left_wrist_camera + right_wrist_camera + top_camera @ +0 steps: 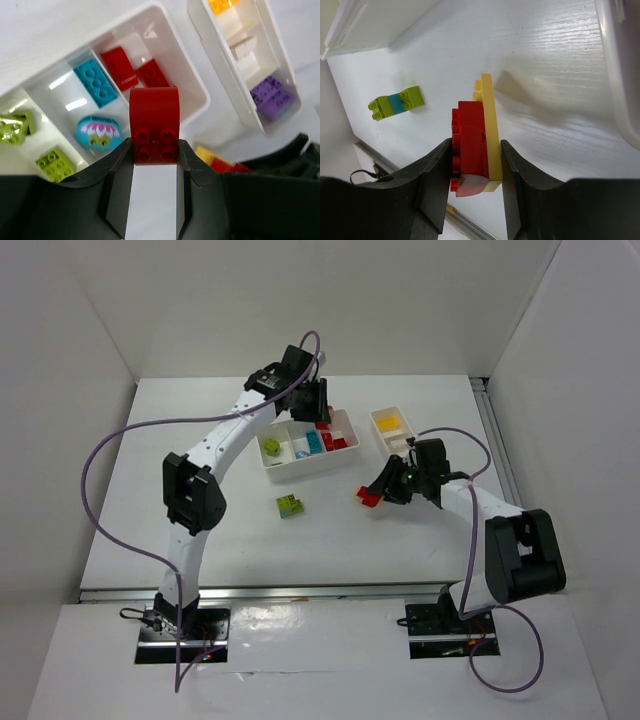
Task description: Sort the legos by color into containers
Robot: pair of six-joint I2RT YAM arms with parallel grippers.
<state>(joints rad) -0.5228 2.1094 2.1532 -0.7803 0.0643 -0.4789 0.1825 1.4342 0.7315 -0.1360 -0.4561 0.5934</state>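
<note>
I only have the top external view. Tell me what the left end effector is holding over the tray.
Observer: The left end effector grips a rounded red brick, with its studs facing the wrist camera.
Operator: Report what lies in the compartment just beyond it.
Observer: Two red bricks already lie there, in the end compartment of the wider tray.
Operator: Now check the right side.
Observer: The right end effector is shut on a red brick that is joined to a yellow piece, so two colors are stuck together.
</note>
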